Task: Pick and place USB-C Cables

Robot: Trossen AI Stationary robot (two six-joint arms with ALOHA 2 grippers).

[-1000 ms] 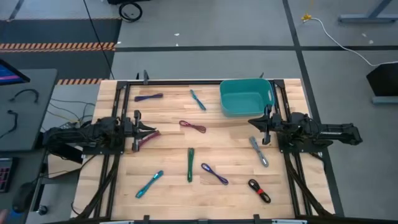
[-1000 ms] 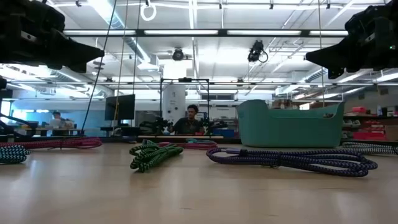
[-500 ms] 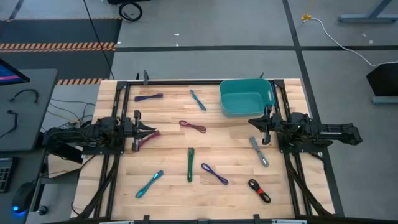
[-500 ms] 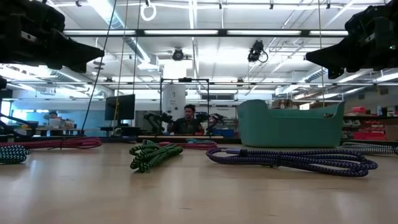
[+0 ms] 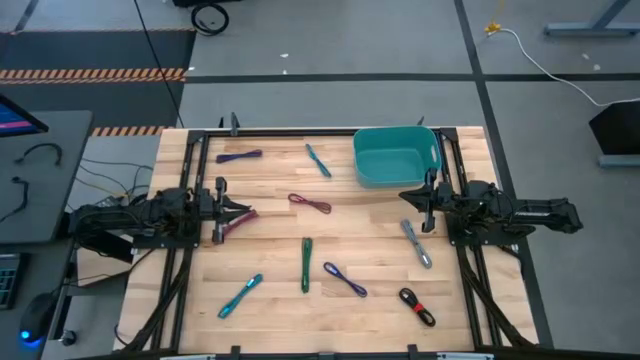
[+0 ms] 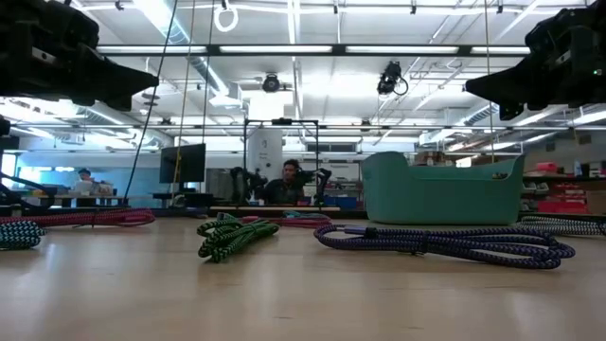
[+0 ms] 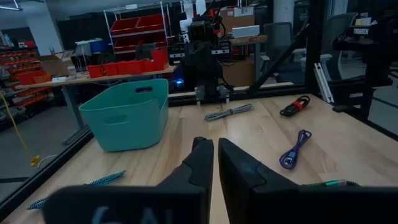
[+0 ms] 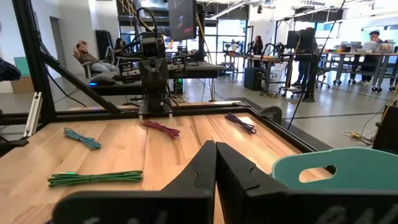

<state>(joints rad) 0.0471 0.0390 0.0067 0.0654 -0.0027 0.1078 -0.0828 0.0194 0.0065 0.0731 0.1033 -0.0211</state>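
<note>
The high view shows the task at its opening step: no cable is lifted, the teal bin [image 5: 396, 155] appears empty, and all the USB-C Cables lie loose on the surface [image 5: 280, 240]. The left end effector [image 5: 222, 211] is parked at its side, with a maroon cable [image 5: 238, 222] just beside its tips. The right end effector [image 5: 426, 203] is parked opposite; the bin is near it on one side and a grey cable [image 5: 416, 243] lies close by on the other. Farther from both, toward the middle, a second maroon cable [image 5: 310, 204], a green cable [image 5: 306, 264] and a purple cable [image 5: 344, 279] are seen; a black cable with a red tie [image 5: 417, 306] and a teal cable [image 5: 240, 295] lie at the near edge, with another purple cable [image 5: 238, 156] and another teal cable [image 5: 318, 160] at the far edge.

The next move is judged to call for spreading the fingers, lowering over the nearest bundle, gripping it across its middle, and carrying it to the bin. The grey cable seems the simplest first pick for the right arm.

In the left wrist view the fingers [image 7: 200, 163] are seen pressed together with nothing held, and the same is shown in the right wrist view [image 8: 204, 163]; this cannot be read from above. The braided weave of the green cable [image 6: 232, 235] is revealed in the right wrist view and in the low view, which hides most other cables behind the nearer ones.
</note>
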